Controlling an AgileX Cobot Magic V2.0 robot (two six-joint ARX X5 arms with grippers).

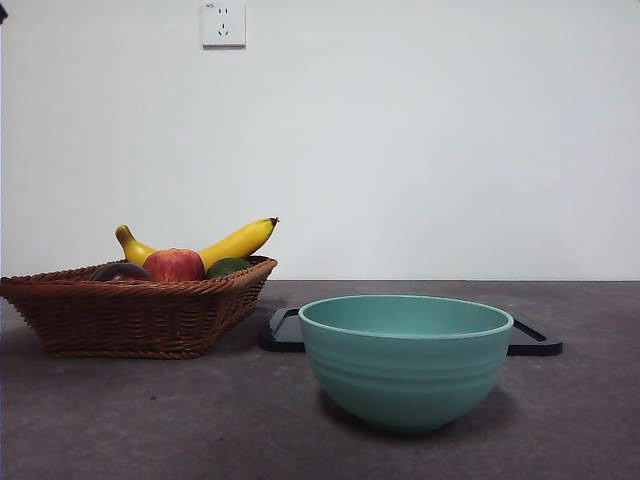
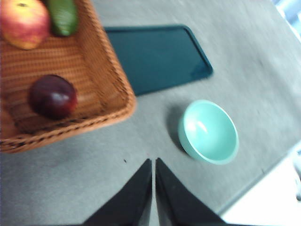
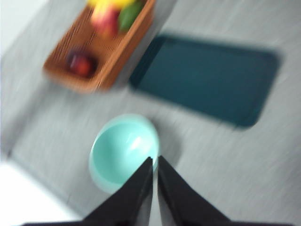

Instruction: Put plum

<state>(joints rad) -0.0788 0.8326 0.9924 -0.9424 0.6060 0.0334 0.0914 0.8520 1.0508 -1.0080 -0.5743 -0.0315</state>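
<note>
A wicker basket [image 1: 130, 315] on the grey tabletop [image 1: 150, 420] holds a banana [image 1: 235, 243], an apple [image 1: 174, 265] and a green fruit [image 1: 228, 266]. Beside it lies a dark tray [image 2: 155, 56], with a teal bowl [image 1: 405, 360] near it.

The plum [image 2: 52, 96] is round, dark maroon and glossy, with a small highlight on its skin. It lies loose on the floor of the woven basket [image 2: 113, 80], at about 5 o'clock from the red-and-yellow apple [image 2: 23, 22], well apart from it.

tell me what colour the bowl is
Pale teal green bowl, clearest in the front view.
</note>
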